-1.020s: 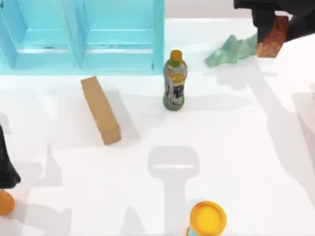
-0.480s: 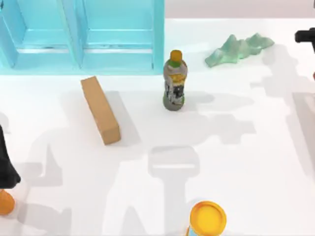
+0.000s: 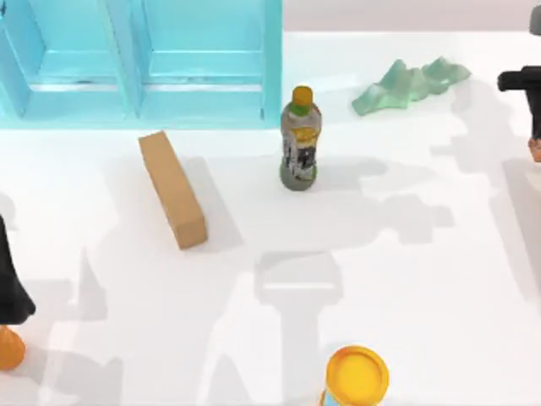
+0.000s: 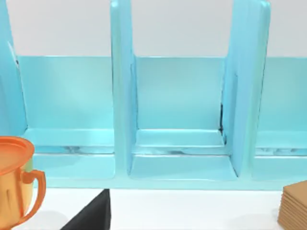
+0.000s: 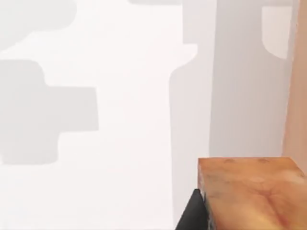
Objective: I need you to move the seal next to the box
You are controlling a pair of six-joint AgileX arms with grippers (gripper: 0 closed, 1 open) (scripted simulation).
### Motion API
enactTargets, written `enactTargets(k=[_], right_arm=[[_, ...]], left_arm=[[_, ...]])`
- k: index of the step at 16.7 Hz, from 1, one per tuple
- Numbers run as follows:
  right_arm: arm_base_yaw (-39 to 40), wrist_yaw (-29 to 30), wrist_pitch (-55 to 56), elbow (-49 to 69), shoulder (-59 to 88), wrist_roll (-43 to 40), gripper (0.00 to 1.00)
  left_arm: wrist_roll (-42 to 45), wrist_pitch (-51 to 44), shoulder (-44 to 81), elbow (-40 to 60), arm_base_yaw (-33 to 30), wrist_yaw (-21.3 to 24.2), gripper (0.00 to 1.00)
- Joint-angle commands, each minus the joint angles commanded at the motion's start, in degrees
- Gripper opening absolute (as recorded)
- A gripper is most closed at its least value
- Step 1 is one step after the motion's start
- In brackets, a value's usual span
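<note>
Seal [image 5: 249, 191] sat large at the lower right of the right wrist view, cut off by the frame edge, with a dark gripper finger [image 5: 194, 213] against its side; whether the right gripper was clamped on it could not be told. In the top view the right arm [image 3: 526, 93] poked in at the upper right edge, a sliver of red-brown just below it. The left arm [image 3: 10, 279] stayed at the lower left edge. The box [image 3: 172, 189] lay left of centre, beside the bottle [image 3: 299, 139], with bare white table [image 3: 406, 279] between box and right edge.
</note>
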Motion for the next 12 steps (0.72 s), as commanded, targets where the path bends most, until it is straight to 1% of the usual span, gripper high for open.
enactTargets(k=[4,9,12], right_arm=[[0.06,0.02,7.46,-6.62,0.54,0.07,0.00],[0.07,0.01,8.20,-7.34,0.73,0.09,0.00],[0.07,0.01,8.20,-7.34,0.73,0.09,0.23]], left_arm=[[0.00,0.00,0.00,0.00,0.00,0.00,1.00],[0.00,0.00,0.00,0.00,0.00,0.00,1.00],[0.00,0.00,0.00,0.00,0.00,0.00,1.00]])
